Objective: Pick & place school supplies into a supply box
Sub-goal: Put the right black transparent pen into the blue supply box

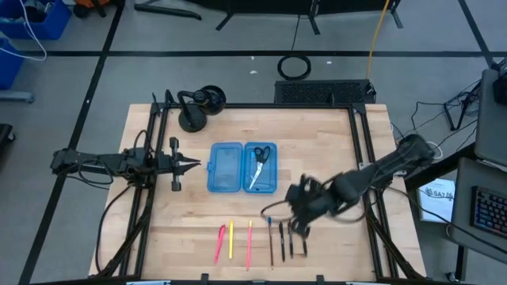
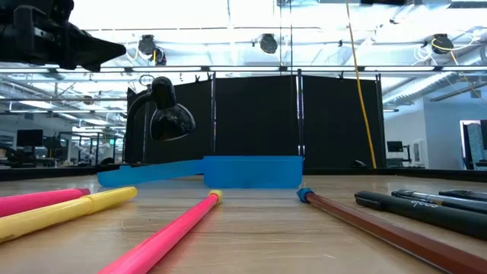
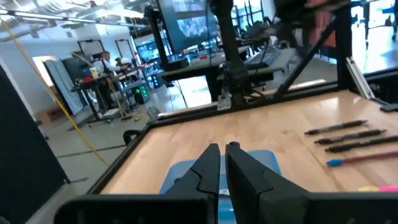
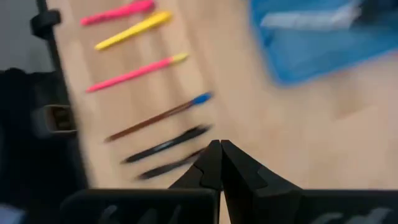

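Pens [image 1: 269,241] lie in a row below the right end effector [image 1: 299,224], fingers pressed together, empty: open wide, straddle 1 pen crosswise, then carry it to the supply box [image 1: 242,167]

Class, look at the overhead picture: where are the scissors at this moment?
In the high view, the scissors lie inside the right half of the open blue supply box at mid-table, beyond the row of pens and pencils along the near edge.

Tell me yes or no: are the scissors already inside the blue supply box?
Yes: in the high view the scissors lie in the right half of the open supply box, while the pens remain on the table.
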Tool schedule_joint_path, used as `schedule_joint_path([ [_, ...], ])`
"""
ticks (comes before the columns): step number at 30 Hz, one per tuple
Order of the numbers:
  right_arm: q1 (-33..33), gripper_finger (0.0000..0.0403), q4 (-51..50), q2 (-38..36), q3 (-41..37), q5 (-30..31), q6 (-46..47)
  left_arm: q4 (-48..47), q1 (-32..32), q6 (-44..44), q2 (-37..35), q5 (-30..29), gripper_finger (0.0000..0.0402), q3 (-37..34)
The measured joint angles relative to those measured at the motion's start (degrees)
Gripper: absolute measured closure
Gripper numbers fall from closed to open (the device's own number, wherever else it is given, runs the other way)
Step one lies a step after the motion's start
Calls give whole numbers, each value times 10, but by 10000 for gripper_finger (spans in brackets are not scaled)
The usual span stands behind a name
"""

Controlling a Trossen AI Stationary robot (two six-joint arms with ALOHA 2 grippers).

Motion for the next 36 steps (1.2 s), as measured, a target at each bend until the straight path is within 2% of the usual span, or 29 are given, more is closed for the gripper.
schedule_joint_path([
  [3, 28, 403, -2, 56, 43, -30, 105, -10, 0, -34, 0, 5, 370, 0],
  [7, 64, 403, 26, 103, 53, -98, 246, -51, 0, -40, 0, 6, 371, 0],
  [10, 94, 403, 30, 132, 52, -100, 346, -52, 0, -46, 0, 4, 371, 0],
  [12, 111, 403, 19, 144, 52, -81, 389, -48, 0, -45, 0, 4, 371, 0],
  [16, 137, 391, 8, 163, 52, 4, 430, -38, 0, -53, 0, 4, 371, 0],
  [19, 144, 364, 9, 176, 52, 32, 454, -35, 0, -61, 0, 4, 371, 0],
  [25, 147, 282, -4, 196, 41, 20, 498, -35, 0, -70, 0, 4, 371, 0],
  [28, 146, 254, -23, 196, 24, 20, 538, -35, 0, -70, 0, 4, 371, 0],
  [31, 146, 242, -42, 196, 8, 19, 569, -34, 0, -61, 0, 4, 371, 0],
  [36, 146, 245, -30, 196, -26, 0, 601, -34, 0, -43, 0, 4, 371, 0],
])
